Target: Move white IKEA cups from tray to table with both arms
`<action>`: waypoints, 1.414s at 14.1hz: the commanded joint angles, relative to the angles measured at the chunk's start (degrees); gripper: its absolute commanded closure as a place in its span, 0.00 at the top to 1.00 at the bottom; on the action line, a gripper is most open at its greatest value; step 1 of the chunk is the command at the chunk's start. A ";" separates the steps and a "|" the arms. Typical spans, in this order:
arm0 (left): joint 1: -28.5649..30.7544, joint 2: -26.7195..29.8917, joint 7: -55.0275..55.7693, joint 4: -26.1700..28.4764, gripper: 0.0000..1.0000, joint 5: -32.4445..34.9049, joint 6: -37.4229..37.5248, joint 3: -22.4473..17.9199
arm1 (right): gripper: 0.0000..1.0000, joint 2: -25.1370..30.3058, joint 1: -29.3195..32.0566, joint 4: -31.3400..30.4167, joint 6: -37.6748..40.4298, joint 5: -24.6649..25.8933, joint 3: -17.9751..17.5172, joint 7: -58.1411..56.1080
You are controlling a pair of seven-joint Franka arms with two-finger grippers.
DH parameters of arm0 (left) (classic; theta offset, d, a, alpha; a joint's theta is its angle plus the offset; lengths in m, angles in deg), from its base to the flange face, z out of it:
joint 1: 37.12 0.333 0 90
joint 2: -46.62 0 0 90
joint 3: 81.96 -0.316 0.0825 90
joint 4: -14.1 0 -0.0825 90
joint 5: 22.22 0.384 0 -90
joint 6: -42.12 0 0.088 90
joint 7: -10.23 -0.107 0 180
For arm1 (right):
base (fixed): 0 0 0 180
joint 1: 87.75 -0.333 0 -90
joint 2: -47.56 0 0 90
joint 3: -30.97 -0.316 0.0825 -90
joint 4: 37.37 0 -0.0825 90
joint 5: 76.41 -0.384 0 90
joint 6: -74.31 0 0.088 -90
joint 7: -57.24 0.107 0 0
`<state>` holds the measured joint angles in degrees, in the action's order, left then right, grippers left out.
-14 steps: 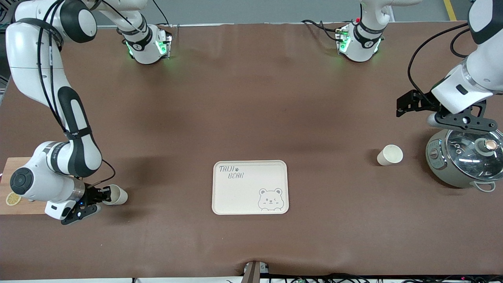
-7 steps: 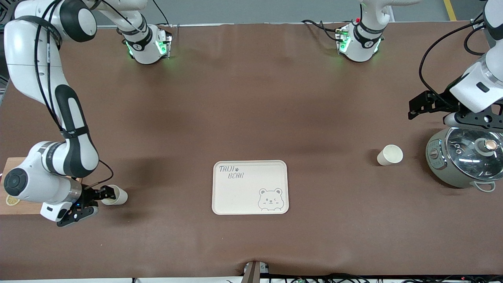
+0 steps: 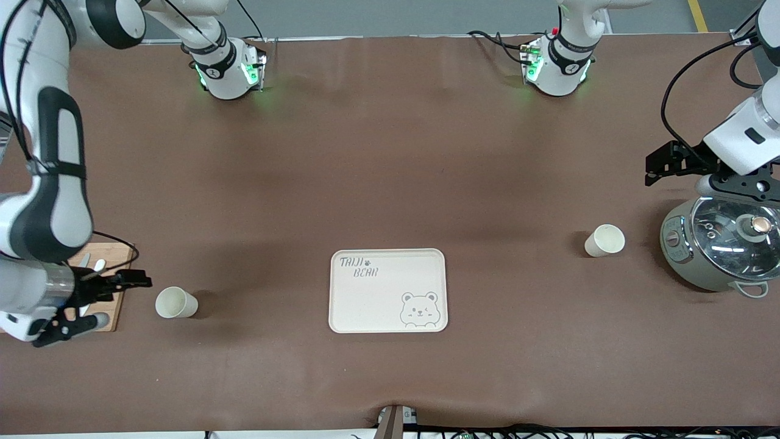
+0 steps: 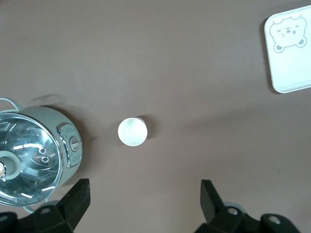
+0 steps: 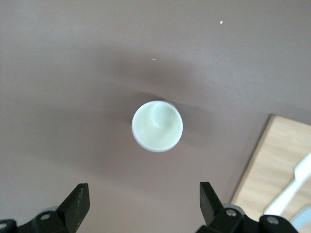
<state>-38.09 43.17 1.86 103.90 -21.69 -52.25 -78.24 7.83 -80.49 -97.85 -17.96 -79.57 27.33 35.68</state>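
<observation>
One white IKEA cup (image 3: 175, 303) stands upright on the brown table toward the right arm's end; it also shows in the right wrist view (image 5: 157, 126). My right gripper (image 3: 131, 281) is open and empty, in the air above that cup and a wooden board; its fingers (image 5: 77, 204) are spread wide. The second cup (image 3: 605, 240) stands toward the left arm's end beside the pot, also in the left wrist view (image 4: 132, 132). My left gripper (image 3: 657, 169) is open and empty in the air above the table by the pot; its fingers (image 4: 80, 194) are wide apart.
A cream bear-printed tray (image 3: 388, 290) lies mid-table between the two cups. A grey-green pot with a glass lid (image 3: 722, 244) stands at the left arm's end. A wooden cutting board (image 3: 106, 286) with a white utensil (image 5: 291, 189) lies at the right arm's end.
My right gripper let go of its cup and rose into the air above it and the board. The cup stays standing. My left gripper moved away from its cup, toward the left arm's end.
</observation>
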 commanded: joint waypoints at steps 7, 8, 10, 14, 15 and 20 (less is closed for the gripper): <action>0.18 -0.15 0.72 -1.20 1.00 0.70 0.59 0.41 | 1.00 24.76 1.17 -4.11 22.74 1.57 0.30 8.38; 0.18 -0.24 0.72 -1.20 1.00 0.70 0.59 0.41 | 1.00 28.62 1.96 -7.78 22.67 2.71 0.38 8.38; 0.26 -0.24 0.72 -1.20 1.00 0.70 0.59 0.41 | 1.00 37.32 1.79 -18.57 19.26 5.44 0.30 8.64; 0.18 -0.41 0.72 -1.11 1.00 0.70 0.59 0.32 | 1.00 43.25 1.97 -31.37 9.22 5.80 0.21 9.69; 0.18 -0.50 0.72 -1.03 1.00 0.70 0.59 0.32 | 1.00 43.60 1.97 -31.37 9.30 5.80 0.21 10.04; 0.18 -0.50 0.72 -1.03 1.00 0.53 0.59 0.32 | 1.00 44.13 2.14 -32.34 6.50 5.63 0.30 10.49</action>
<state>-38.04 42.76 2.35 103.58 -21.69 -52.22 -78.10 49.78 -79.22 -128.12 -9.72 -74.85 28.30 45.41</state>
